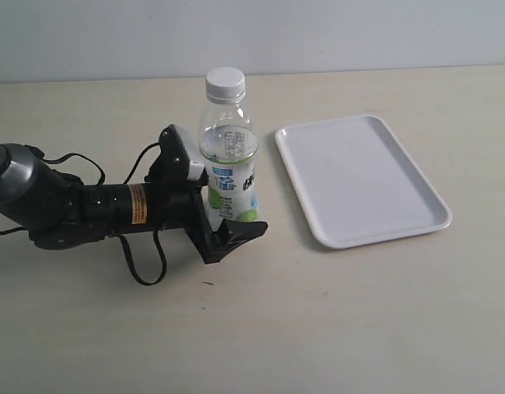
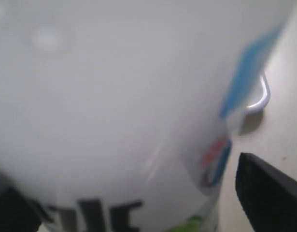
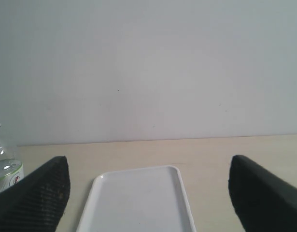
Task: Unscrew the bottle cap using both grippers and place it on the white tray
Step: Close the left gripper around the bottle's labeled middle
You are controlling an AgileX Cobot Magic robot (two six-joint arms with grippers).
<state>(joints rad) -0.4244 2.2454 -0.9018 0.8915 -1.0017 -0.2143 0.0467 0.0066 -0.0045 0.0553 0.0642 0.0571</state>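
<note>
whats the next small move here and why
Probably close the open left gripper on the bottle: the cap is still on the bottle, whose lower body the left gripper straddles, while the right one faces the white tray.

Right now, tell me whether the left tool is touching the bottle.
Cannot tell. The left wrist view shows bare table between one finger of the left tool and the bottle, but the other finger blurs into it; the exterior view hides that side.
</note>
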